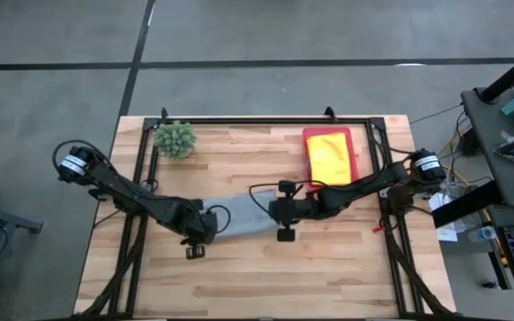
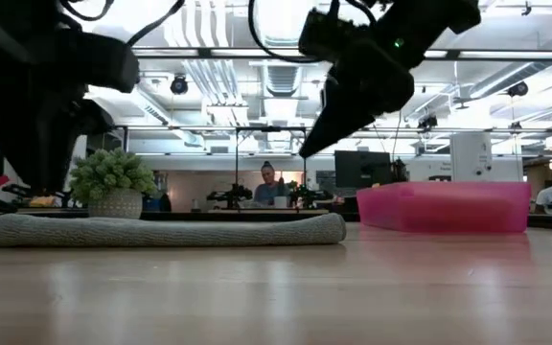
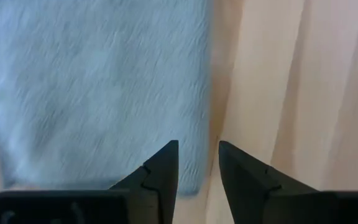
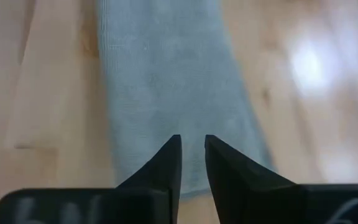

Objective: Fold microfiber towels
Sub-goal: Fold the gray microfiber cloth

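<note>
Left fingers [image 3: 197, 163], right fingers [image 4: 192, 155] slightly spread, empty, above one grey towel [image 1: 239, 219]; one yellow towel [image 1: 328, 153] on pink tray [image 1: 353, 153].

Grey towel [image 1: 239, 218] ends hidden under arms (high view).

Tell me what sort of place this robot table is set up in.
Probably an open-plan office or lab. Past the wooden table, the low view shows a seated person at desks with monitors, and exposed ducts with strip lights on the ceiling. The high view shows a bare concrete floor.
</note>
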